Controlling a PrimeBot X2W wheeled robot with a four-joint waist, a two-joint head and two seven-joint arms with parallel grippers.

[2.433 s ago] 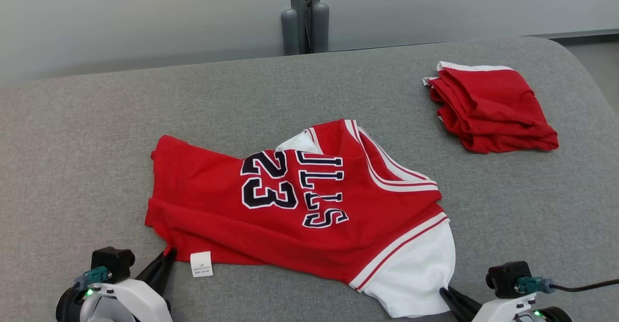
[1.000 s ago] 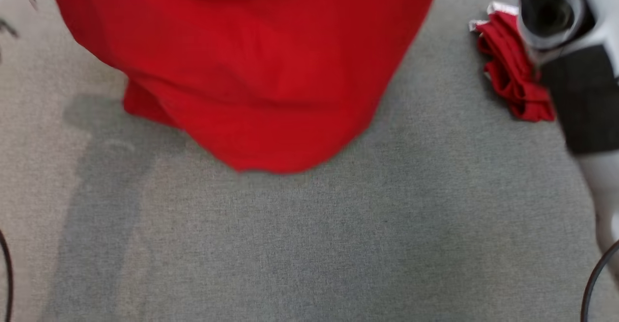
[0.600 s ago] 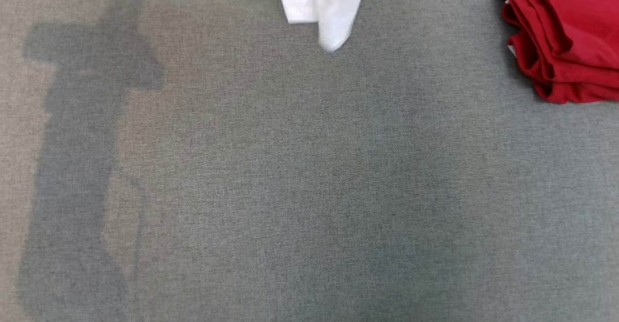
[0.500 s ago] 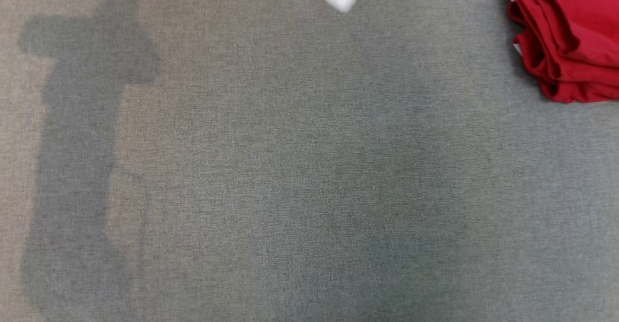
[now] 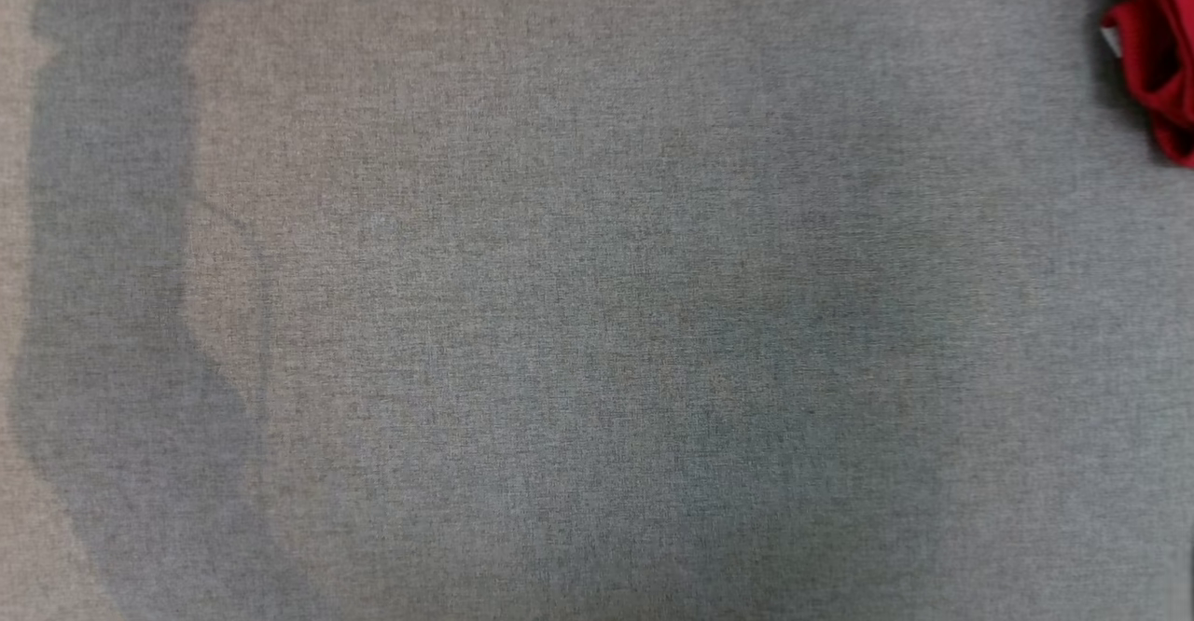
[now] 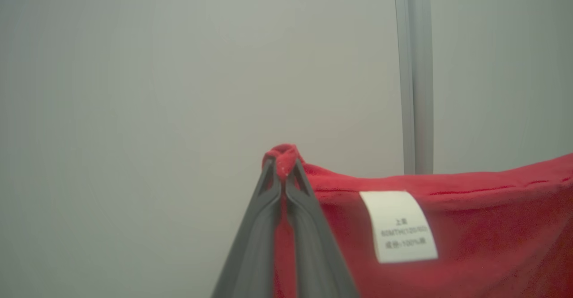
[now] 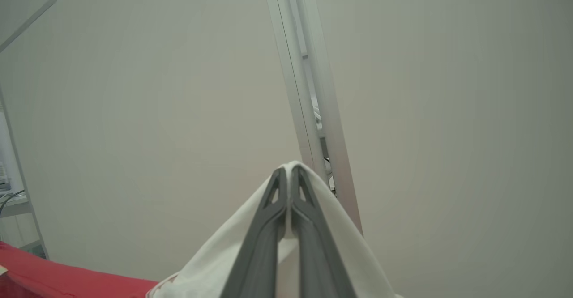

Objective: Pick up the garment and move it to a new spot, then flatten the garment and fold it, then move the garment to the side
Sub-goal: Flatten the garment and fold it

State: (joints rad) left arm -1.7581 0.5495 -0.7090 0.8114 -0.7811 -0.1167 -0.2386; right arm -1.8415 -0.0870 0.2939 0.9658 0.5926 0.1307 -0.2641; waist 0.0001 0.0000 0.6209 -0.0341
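Your left end effector (image 6: 282, 166) is clamped on a red hem corner of the garment (image 6: 483, 244), low in the middle of the left wrist frame. The white label (image 6: 398, 226) sits just to its right. Your right end effector (image 7: 290, 175) is pinched on the garment's white part at bottom centre of its frame. In the head frame, the grey table (image 5: 578, 304) carries a folded red cloth (image 5: 1161, 52) at the upper right edge.

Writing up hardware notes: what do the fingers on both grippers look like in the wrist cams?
The left gripper has two long, matte dark-grey fingers that taper to narrow tips, with a small triangular cut-out near each tip. The right gripper is the same design, with plain surfaces.
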